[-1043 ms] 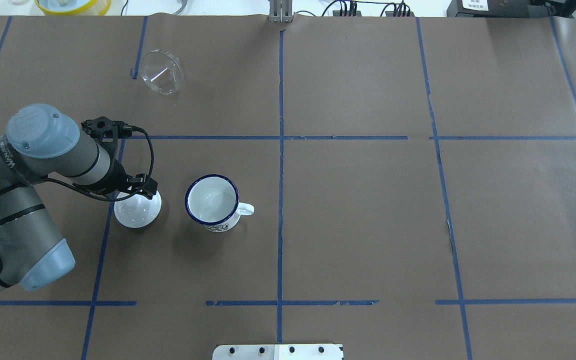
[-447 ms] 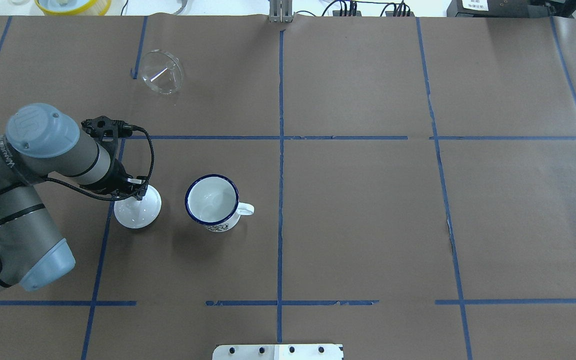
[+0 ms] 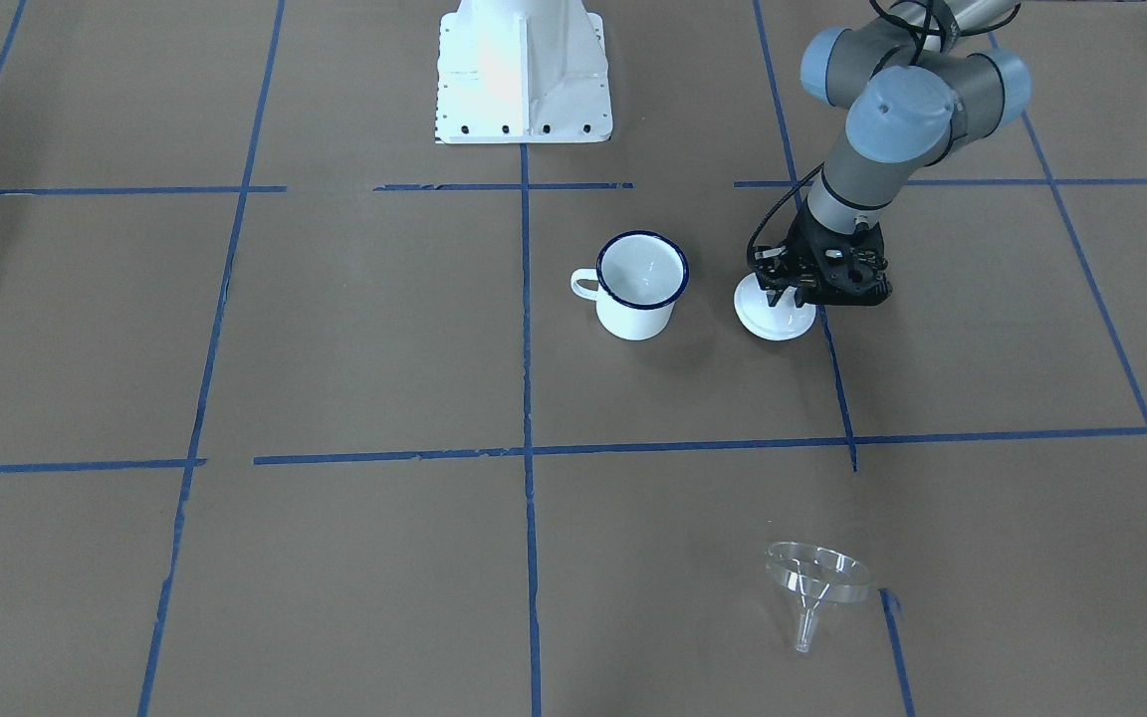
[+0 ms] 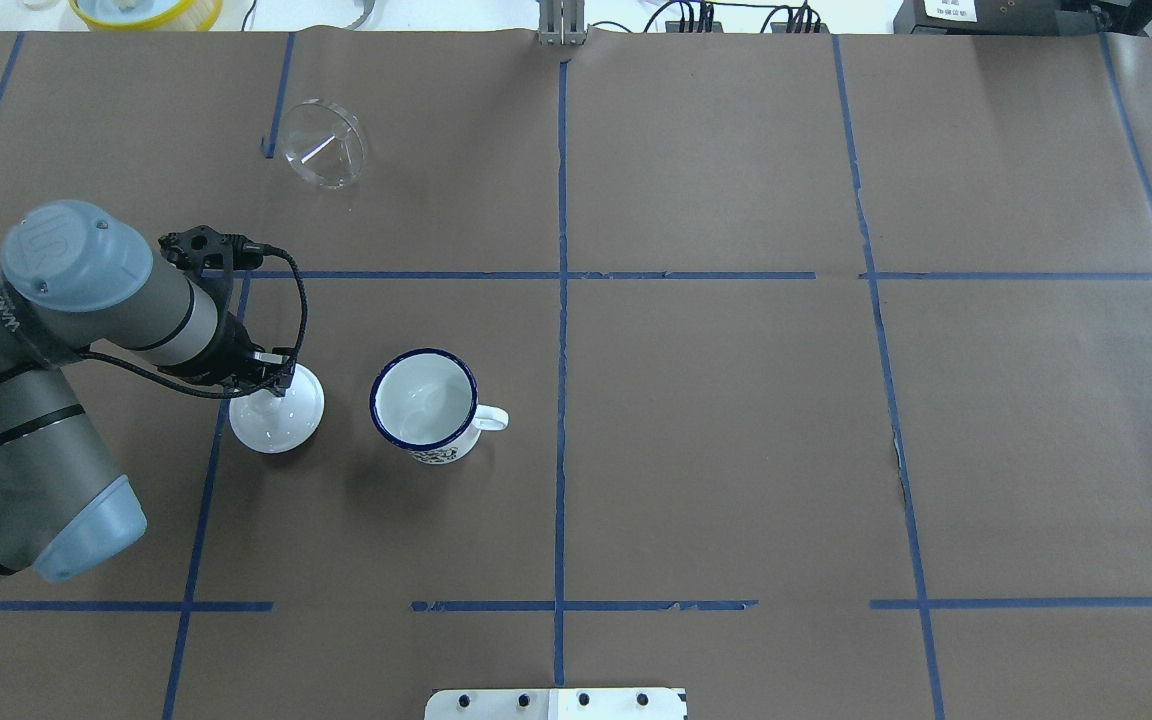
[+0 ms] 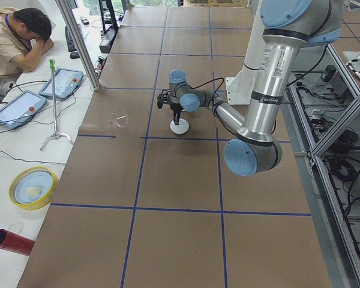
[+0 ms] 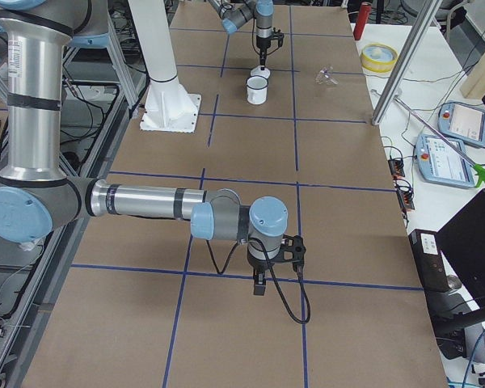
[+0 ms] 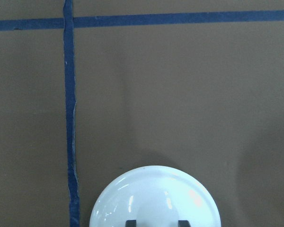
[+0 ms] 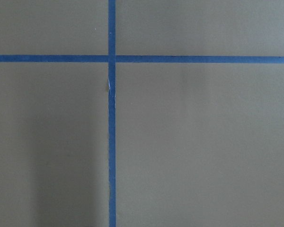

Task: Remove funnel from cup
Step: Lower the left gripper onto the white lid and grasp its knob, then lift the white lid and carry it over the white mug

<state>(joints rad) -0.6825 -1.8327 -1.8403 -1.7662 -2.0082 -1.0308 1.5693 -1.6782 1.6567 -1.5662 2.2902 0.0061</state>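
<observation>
The clear funnel [image 4: 324, 143] lies on its side on the brown table, far from the cup, with its spout along the paper; it also shows in the front view [image 3: 817, 578]. The white cup [image 4: 424, 400] with a dark blue rim stands upright and empty [image 3: 638, 284]. My left gripper [image 4: 271, 385] holds a white domed lid [image 4: 281, 425] beside the cup. In the left wrist view its fingertips [image 7: 130, 223] stand apart on the lid [image 7: 156, 198]. My right gripper [image 6: 259, 287] shows only in the right side view; I cannot tell if it is open.
The robot's white base plate [image 3: 524, 70] is at the table's near middle edge. A yellow bowl [image 4: 146, 10] and cables lie beyond the far edge. An operator [image 5: 18, 36] sits at the side bench with teach pendants. Blue tape lines cross the brown paper.
My left gripper has closed on the lid. The lid, cup and funnel have not moved.
</observation>
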